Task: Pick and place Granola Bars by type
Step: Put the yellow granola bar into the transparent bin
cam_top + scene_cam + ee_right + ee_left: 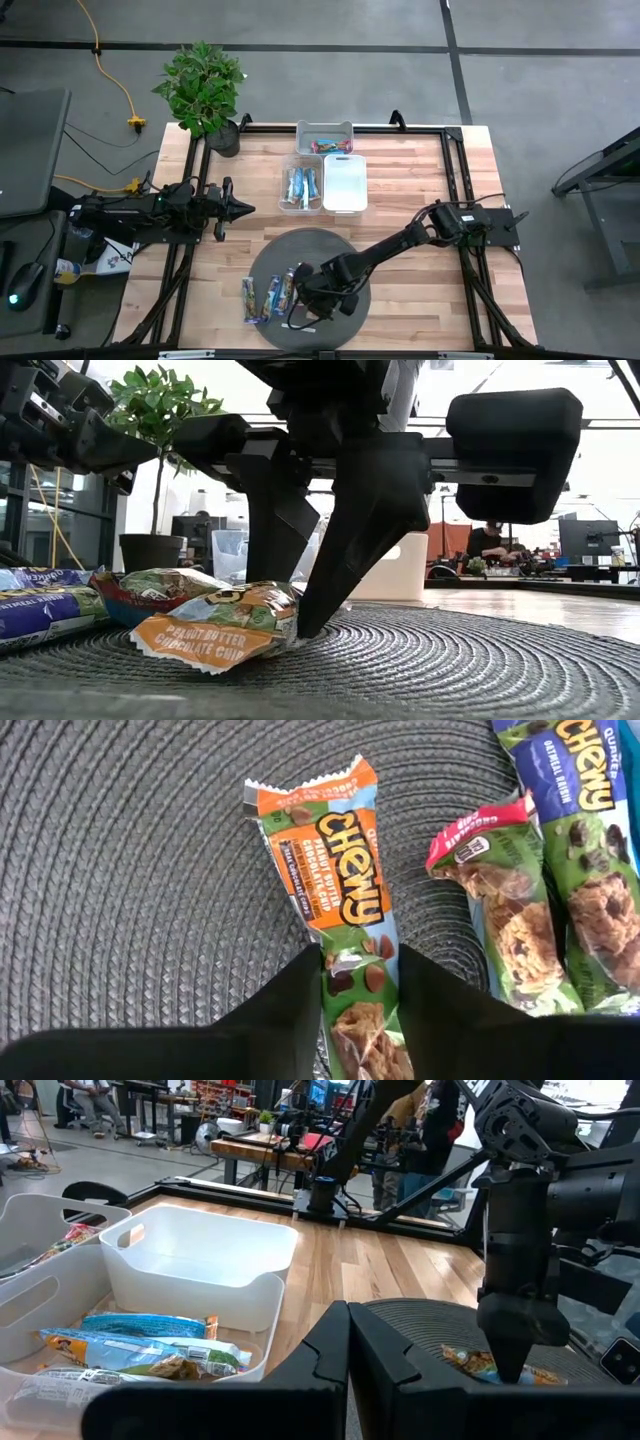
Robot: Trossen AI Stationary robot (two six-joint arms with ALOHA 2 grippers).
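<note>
right wrist view shows the right gripper (358, 982) down on the round grey mat (130, 890), its two dark fingers (275, 1010) pinching the orange bar (335, 895) across its width, one finger on each long edge. that bar lies flat on the mat, printed side up. just beside it lie a red bar (500, 910) and a blue bar (585, 830), side by side and near each other. high view places this gripper (305, 300) over the mat's near part, with the loose bars in a row at the mat's left side. beyond the mat stand three bins: one bin (301, 184) holding blue-wrapped bars, a white bin (345, 183) touching it on the right, and a smaller bin (324, 138) behind with red-wrapped bars. the left gripper (240, 208) hangs over bare table left of the bins, fingers pressed together. a potted plant (203, 90) stands at the table's far left corner.
</note>
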